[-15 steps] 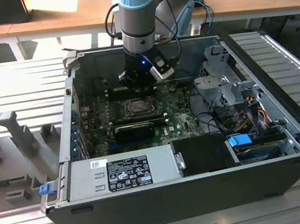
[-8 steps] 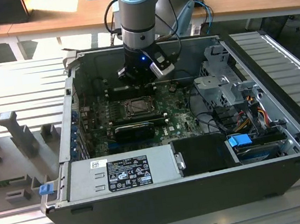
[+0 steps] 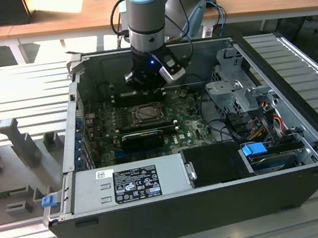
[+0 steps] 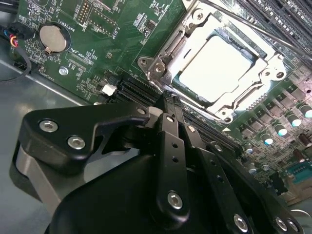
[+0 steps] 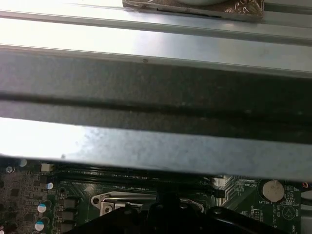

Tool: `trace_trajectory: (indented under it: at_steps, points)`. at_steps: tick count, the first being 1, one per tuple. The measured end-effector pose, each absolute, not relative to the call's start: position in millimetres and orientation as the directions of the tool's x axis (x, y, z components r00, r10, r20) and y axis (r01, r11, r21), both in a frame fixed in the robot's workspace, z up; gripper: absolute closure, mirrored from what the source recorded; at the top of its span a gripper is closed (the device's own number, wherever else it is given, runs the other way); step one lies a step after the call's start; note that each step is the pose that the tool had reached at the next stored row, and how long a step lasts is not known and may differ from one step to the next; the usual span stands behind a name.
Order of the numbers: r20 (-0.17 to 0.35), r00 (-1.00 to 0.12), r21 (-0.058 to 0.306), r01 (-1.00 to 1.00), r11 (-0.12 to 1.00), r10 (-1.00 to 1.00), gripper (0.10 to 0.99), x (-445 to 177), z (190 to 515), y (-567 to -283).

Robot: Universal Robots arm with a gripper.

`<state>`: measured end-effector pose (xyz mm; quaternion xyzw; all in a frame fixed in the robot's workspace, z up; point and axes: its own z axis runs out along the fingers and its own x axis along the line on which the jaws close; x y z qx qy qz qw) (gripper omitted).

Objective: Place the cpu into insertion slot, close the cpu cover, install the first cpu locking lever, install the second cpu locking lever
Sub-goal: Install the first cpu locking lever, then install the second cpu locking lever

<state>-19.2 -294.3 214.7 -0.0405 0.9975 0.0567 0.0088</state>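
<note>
The cpu [image 4: 217, 66] shows its pale square face and lies flat in the insertion slot [image 3: 146, 113] on the green motherboard. The cpu cover [image 4: 161, 58], a metal frame, lies down around the chip. A thin lever rod [image 4: 243, 22] runs along one side of the socket; I cannot tell whether it is latched. My gripper [image 4: 168, 100] hangs just off a corner of the socket, its black fingers shut together with nothing between them. In the exterior view the gripper [image 3: 145, 87] is low inside the case, just behind the socket. The socket frame [image 5: 112, 202] also peeks out beside the gripper [image 5: 168, 197].
The open computer case holds a power supply [image 3: 132, 184] at the front, a drive cage [image 3: 231, 86] and cables [image 3: 264, 117] on the exterior view's right. A long black card [image 3: 141, 138] lies in front of the socket. The case wall [image 5: 156, 97] stands close by. A coin battery [image 4: 52, 38] sits on the board.
</note>
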Motion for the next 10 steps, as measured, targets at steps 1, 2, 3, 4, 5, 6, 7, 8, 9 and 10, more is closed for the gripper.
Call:
trace_trajectory:
  at_steps: [1, 2, 3, 4, 5, 6, 7, 8, 9, 10]
  points:
    - [-0.022, -0.997, 0.112, -0.082, 0.99, -0.08, 0.98, -19.2, 214.7, -294.6]
    - [-0.022, -0.997, 0.112, -0.082, 0.99, -0.08, 0.98, -19.2, 214.8, -295.1]
    - [-0.022, -0.997, 0.112, -0.082, 0.99, -0.08, 0.98, -19.2, 214.8, -295.5]
    - [-0.022, -0.997, 0.112, -0.082, 0.99, -0.08, 0.98, -19.2, 214.8, -295.7]
    - [-0.022, -0.997, 0.112, -0.082, 0.99, -0.08, 0.98, -19.1, 214.8, -296.0]
    - [-0.022, -0.997, 0.112, -0.082, 0.99, -0.08, 0.98, -19.2, 214.8, -296.6]
    - [-0.022, -0.997, 0.112, -0.082, 0.99, -0.08, 0.98, -19.2, 214.7, -297.7]
    - [-0.022, -0.997, 0.112, -0.082, 0.99, -0.08, 0.98, -19.1, 214.7, -299.0]
    - [-0.022, -0.997, 0.112, -0.082, 0.99, -0.08, 0.98, -19.2, 214.8, -300.2]
    - [-0.022, -0.997, 0.112, -0.082, 0.99, -0.08, 0.98, -19.2, 214.7, -302.1]
